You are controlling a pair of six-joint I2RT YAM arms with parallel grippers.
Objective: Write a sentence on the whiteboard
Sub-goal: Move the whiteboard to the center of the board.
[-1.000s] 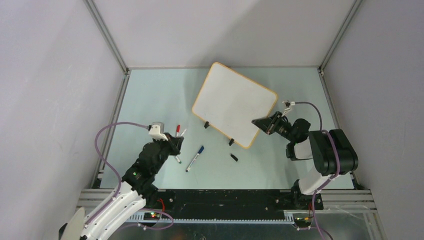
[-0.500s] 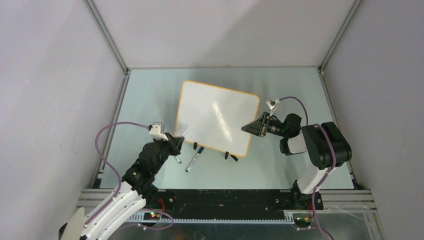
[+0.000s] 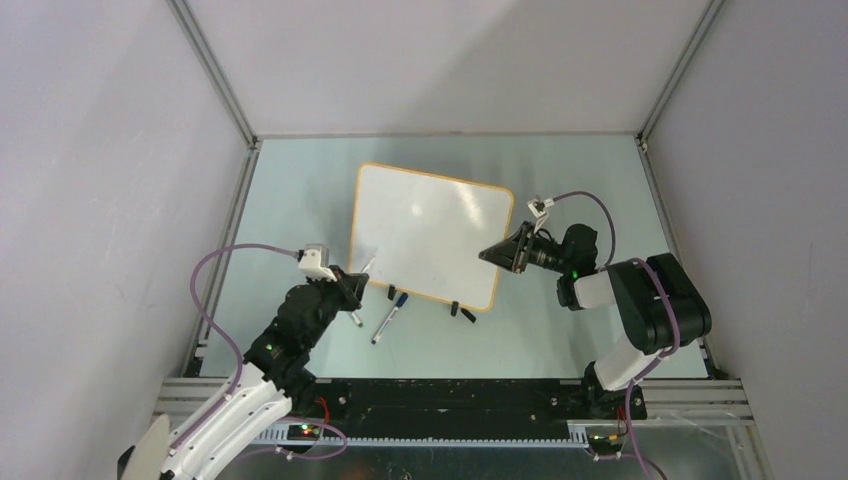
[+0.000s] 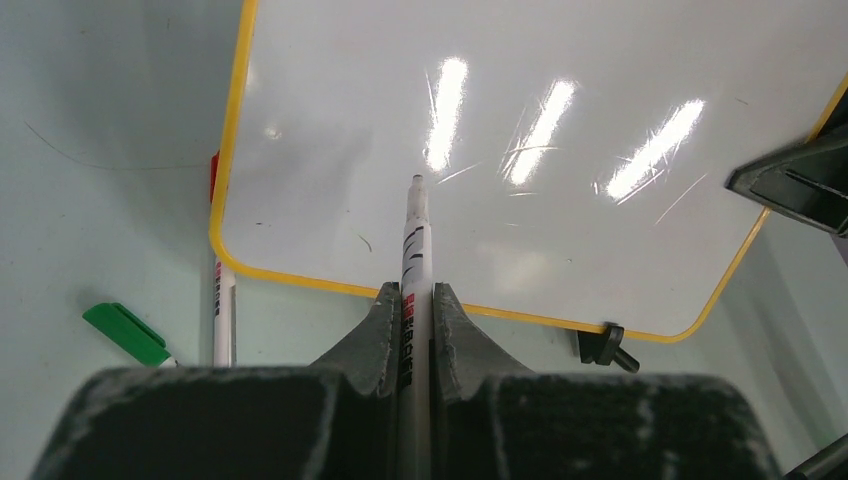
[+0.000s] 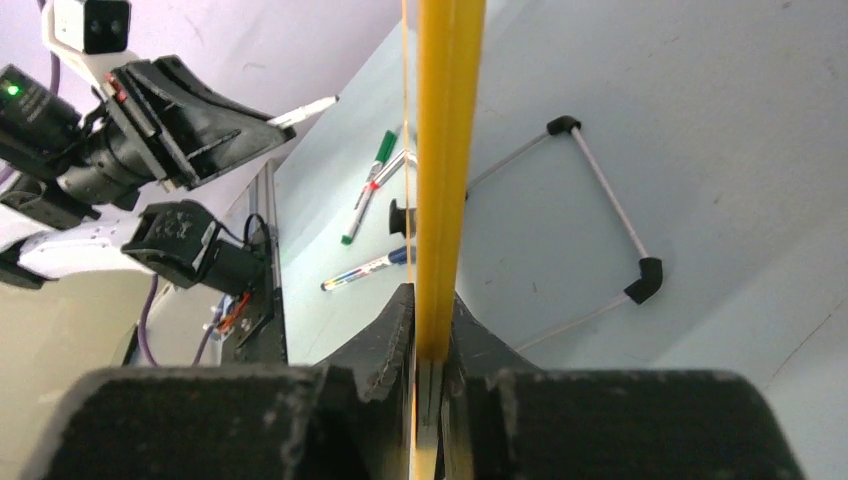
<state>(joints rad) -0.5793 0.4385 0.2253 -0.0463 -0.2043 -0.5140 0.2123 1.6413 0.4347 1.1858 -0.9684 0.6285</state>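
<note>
The whiteboard (image 3: 425,235) lies near the table's middle, glossy white with an orange-yellow rim (image 4: 232,150). Its face is blank and no sentence shows on it. My left gripper (image 3: 350,290) is shut on a white marker (image 4: 413,260). The marker's tip (image 4: 416,181) points over the board's near left part; I cannot tell whether it touches. My right gripper (image 3: 497,252) is shut on the board's right edge, and the rim (image 5: 440,150) runs edge-on between its fingers. The left gripper (image 5: 180,120) with its marker shows across the board in the right wrist view.
A blue-capped marker (image 3: 388,318) lies at the board's near edge. A green-capped marker (image 4: 125,333) and a red-lettered white one (image 4: 222,300) lie by the board's near left corner, the white one partly under it. Black clip feet (image 3: 455,310) stick out along the near rim.
The right gripper has swung the whiteboard left from the back right and turned it squarer to the arms; it now covers part of the loose markers. The left arm has stayed still.
</note>
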